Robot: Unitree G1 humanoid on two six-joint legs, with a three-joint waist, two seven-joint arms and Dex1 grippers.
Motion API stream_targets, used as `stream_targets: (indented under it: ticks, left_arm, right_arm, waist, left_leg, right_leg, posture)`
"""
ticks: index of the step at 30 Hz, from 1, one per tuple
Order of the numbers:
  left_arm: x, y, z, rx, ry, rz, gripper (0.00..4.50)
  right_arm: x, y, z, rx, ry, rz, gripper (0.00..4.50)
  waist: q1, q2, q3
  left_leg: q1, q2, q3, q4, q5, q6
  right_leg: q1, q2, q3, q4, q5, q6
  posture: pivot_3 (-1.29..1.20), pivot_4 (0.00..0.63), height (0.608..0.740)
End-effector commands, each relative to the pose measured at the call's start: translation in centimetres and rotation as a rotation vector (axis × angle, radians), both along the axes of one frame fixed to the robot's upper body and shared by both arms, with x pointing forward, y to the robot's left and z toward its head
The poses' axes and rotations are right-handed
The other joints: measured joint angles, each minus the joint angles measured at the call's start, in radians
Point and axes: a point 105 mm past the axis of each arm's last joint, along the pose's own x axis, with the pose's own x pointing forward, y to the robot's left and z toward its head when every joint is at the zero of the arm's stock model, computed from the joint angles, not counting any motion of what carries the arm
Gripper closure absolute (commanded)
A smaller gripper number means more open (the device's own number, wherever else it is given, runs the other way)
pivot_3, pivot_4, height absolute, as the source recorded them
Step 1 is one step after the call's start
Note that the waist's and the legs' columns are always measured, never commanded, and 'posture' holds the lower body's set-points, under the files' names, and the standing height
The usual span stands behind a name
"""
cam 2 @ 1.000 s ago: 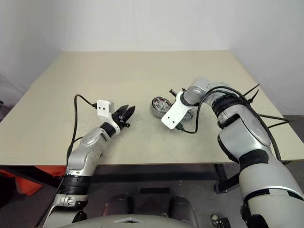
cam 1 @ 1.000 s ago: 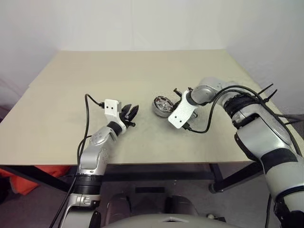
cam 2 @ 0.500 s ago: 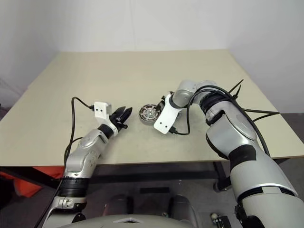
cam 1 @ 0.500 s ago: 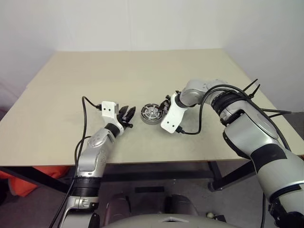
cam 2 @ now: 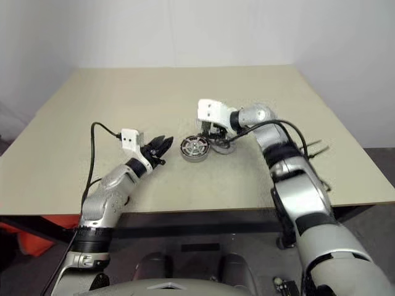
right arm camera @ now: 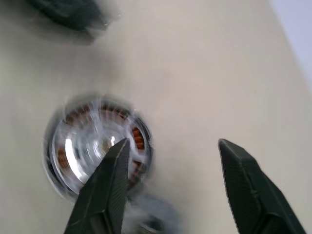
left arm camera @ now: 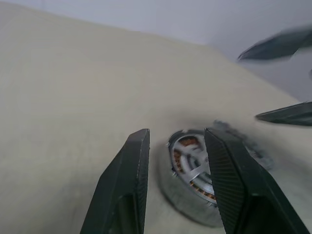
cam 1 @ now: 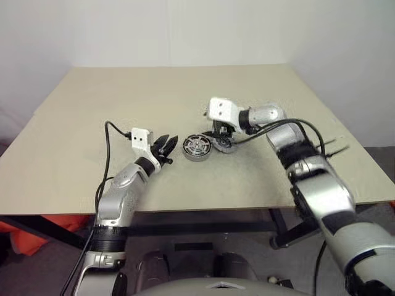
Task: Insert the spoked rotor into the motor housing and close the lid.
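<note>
Head views: the motor housing [cam 1: 197, 147] sits flat on the worktop [cam 1: 92, 98], open face up, near the middle and toward the front edge. The left gripper [cam 1: 166, 147] lies level just off the housing's left side, pointing at it, close but not touching. The right gripper [cam 1: 218, 131] hangs above the worktop on the housing's right side, pointing left and slanting down. A second small part [cam 2: 221, 147] lies under it, touching or almost touching the housing. It is too blurred to class as lid or spoked rotor. Left wrist view: the 2 fingers [left arm camera: 127, 195] stand partly apart with nothing between them. The housing appears straight ahead in the gap, copper windings visible under silver spokes. Whether those spokes are a seated rotor cannot be confirmed. Right wrist view: the 2 fingers [right arm camera: 106, 190] are spread wide and hold nothing. The housing is below and to one side of the gap, not centred in it, and the blurred part sits at the view's edge beside it. Assessment: the deciding relation is that the loose part lies directly beneath the right gripper, on the far side of the housing from the left gripper. The right arm is therefore the better placed to pick it up. The left gripper is lined up to steady the housing from its side. The housing's axis is vertical, so any part must go in from above.
</note>
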Motion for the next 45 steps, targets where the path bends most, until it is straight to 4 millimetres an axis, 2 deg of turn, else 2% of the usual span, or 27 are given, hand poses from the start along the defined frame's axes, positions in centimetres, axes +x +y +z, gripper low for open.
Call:
stream_targets:
  ticks: [1,6,9,14,17,20,29,36,40,45]
  left_arm:
    - [0.7,0.9,3.5,-0.02,-0.095,-0.059,2.62]
    - [2.0,1.8,4.3,0.068,-0.164,-0.091,2.62]
    - [2.1,1.4,4.1,0.067,-0.166,-0.132,2.62]
    - [1.7,0.4,3.6,0.051,-0.153,-0.183,2.62]
    - [1.6,-0.2,3.4,0.042,-0.146,-0.197,2.62]
    - [1.6,-0.5,3.2,0.04,-0.142,-0.201,2.62]
    - [1.5,-0.3,3.2,0.047,-0.145,-0.175,2.62]
    - [1.2,0.5,3.2,0.057,-0.146,-0.145,2.62]
    - [1.0,0.6,3.1,0.063,-0.145,-0.139,2.62]
    - [0.9,0.7,3.1,0.071,-0.146,-0.131,2.62]
  right_arm:
    - [-2.0,-1.0,1.7,0.256,0.215,-0.154,1.29]
    - [-3.9,-3.8,1.6,0.526,0.494,-0.397,1.29]
    - [-4.7,-5.5,0.7,0.659,0.625,-0.537,1.29]
    - [-5.9,-7.0,-1.3,0.837,0.832,-0.746,1.29]
    - [-5.9,-7.1,-2.3,0.898,0.891,-0.826,1.29]
    - [-5.8,-6.9,-2.6,0.926,0.907,-0.853,1.29]
    - [-5.0,-7.2,-5.1,0.916,0.951,-0.94,1.29]
    - [-3.6,-6.4,-6.4,0.982,0.966,-0.958,1.29]
    - [-2.4,-5.4,-6.6,1.026,0.965,-0.95,1.29]
    - [-1.2,-3.7,-5.6,1.099,0.941,-0.879,1.29]
  waist:
    - [0.012,0.001,0.0]
    - [0.03,0.002,0.001]
    - [0.035,0.002,0.001]
    - [0.034,0.002,0.0]
    - [0.034,0.003,0.0]
    - [0.034,0.003,0.0]
    - [0.034,0.004,0.0]
    - [0.03,0.004,0.0]
    - [0.027,0.004,0.0]
    - [0.026,0.004,0.0]
  left_leg:
    - [0.001,0.001,0.0,0.0,0.0,-0.001]
    - [0.007,0.002,0.002,-0.003,0.004,-0.008]
    - [0.022,0.003,0.002,-0.011,0.007,-0.013]
    - [0.025,0.002,0.002,-0.019,0.011,-0.019]
    - [0.025,0.0,0.002,-0.027,0.016,-0.028]
    - [0.026,0.0,0.003,-0.037,0.02,-0.033]
    - [0.027,0.0,0.003,-0.043,0.02,-0.034]
    - [0.031,0.0,0.003,-0.043,0.02,-0.035]
    - [0.035,0.001,0.003,-0.043,0.02,-0.035]
    - [0.037,0.002,0.003,-0.043,0.02,-0.035]
  right_leg:
    - [0.0,0.001,0.0,0.0,0.0,0.0]
    - [0.002,0.003,0.002,0.0,0.001,0.0]
    - [0.014,0.004,0.002,-0.005,-0.003,0.008]
    - [0.014,0.004,0.002,-0.008,-0.004,0.008]
    - [0.012,0.004,0.003,-0.009,-0.004,0.008]
    - [0.011,0.005,0.003,-0.013,-0.004,0.007]
    - [0.011,0.006,0.003,-0.017,-0.005,0.005]
    - [0.014,0.006,0.002,-0.017,-0.005,0.006]
    - [0.016,0.006,0.002,-0.017,-0.005,0.006]
    - [0.016,0.007,0.002,-0.017,-0.005,0.006]
  posture:
    - [0.0,0.0,0.74]
    - [0.0,0.0,0.74]
    - [0.0,0.0,0.74]
    - [0.0,0.0,0.74]
    - [0.0,0.0,0.74]
    - [0.0,0.0,0.74]
    - [0.0,0.0,0.74]
    - [0.0,0.0,0.74]
    - [0.0,0.0,0.74]
    - [0.0,0.0,0.74]
